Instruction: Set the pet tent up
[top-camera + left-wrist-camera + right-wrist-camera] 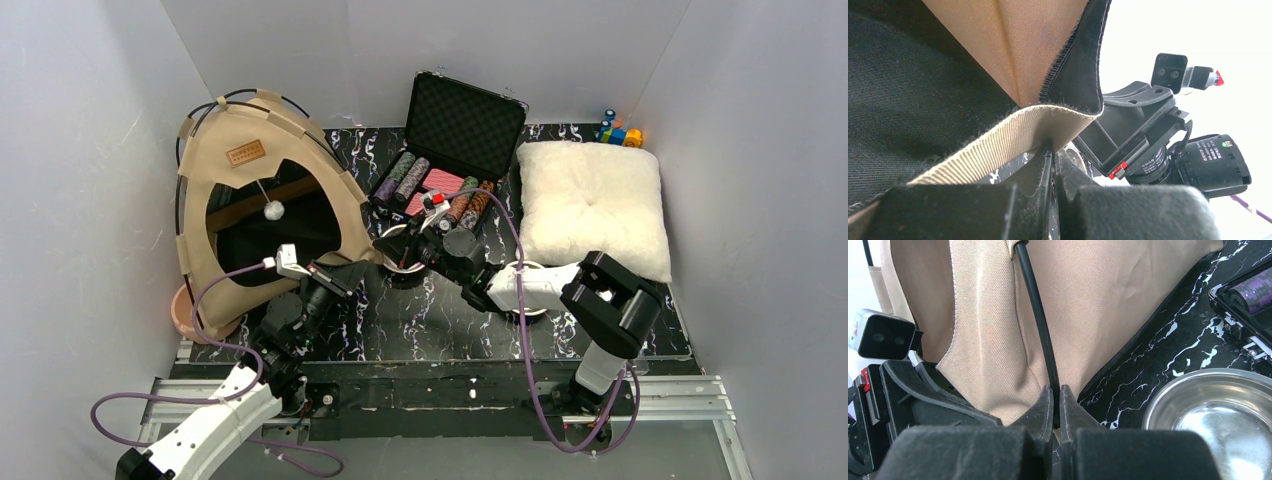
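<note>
The pet tent (pixel 215 170) stands at the table's left, tan canvas with a brown label patch (pixel 245 153) and a dark arched entrance facing me. Both grippers meet at its lower right corner. My left gripper (pixel 345 267) reaches in from below. In the left wrist view, the left gripper (pixel 1053 147) is shut on the edge of the tent's ribbed tan webbing (pixel 998 145). My right gripper (pixel 388 246) comes from the right. In the right wrist view, the right gripper (pixel 1053 390) is shut on a thin black pole (pixel 1035 305) that runs up along the canvas (pixel 1118 290).
A steel bowl (pixel 1218 415) sits on the black marbled mat just right of the right gripper. An open poker chip case (pixel 455 150) stands at the back centre and a fluffy white cushion (pixel 592 205) at the back right. A pink bowl (pixel 185 315) lies by the tent's front left.
</note>
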`<move>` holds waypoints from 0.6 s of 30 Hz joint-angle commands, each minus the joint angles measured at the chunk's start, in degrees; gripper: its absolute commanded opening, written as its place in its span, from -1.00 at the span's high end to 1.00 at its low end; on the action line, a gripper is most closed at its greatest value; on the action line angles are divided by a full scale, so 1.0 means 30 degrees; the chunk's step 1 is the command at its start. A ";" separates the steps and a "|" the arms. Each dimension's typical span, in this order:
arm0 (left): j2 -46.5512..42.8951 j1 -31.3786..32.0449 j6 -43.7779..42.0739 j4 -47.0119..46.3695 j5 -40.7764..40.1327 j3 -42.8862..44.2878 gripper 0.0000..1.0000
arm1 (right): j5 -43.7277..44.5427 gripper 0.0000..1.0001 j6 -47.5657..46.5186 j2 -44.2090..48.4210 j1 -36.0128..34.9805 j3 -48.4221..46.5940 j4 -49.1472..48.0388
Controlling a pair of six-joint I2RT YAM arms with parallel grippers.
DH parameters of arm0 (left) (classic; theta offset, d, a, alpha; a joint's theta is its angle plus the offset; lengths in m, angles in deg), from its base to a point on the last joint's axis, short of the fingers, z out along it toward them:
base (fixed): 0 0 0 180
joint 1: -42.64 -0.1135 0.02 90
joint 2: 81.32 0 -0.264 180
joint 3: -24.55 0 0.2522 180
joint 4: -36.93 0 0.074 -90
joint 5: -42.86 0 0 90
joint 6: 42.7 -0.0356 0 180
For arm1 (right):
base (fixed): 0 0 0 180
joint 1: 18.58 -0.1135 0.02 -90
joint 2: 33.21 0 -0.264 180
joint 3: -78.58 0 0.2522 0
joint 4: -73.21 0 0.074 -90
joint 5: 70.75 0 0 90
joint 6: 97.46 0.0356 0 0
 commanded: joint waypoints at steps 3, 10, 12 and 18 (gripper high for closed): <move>0.0352 0.0314 0.0524 -0.1369 0.0791 -0.0171 1.00 | 0.1265 0.97 0.0794 0.0499 -0.0212 0.0018 -0.1730; -0.0244 0.0290 0.1218 0.1588 0.0302 0.0172 0.74 | 0.1511 0.97 0.0372 0.1217 -0.0278 0.0210 -0.0120; -0.0805 0.0289 0.1165 0.3297 0.0178 0.0480 0.09 | 0.1812 0.85 -0.0163 0.1889 -0.0278 0.0130 0.1118; -0.2824 0.0291 -0.0052 0.8573 -0.0246 0.1924 -0.91 | 0.2165 0.09 -0.1745 0.3965 -0.0300 -0.0522 0.6008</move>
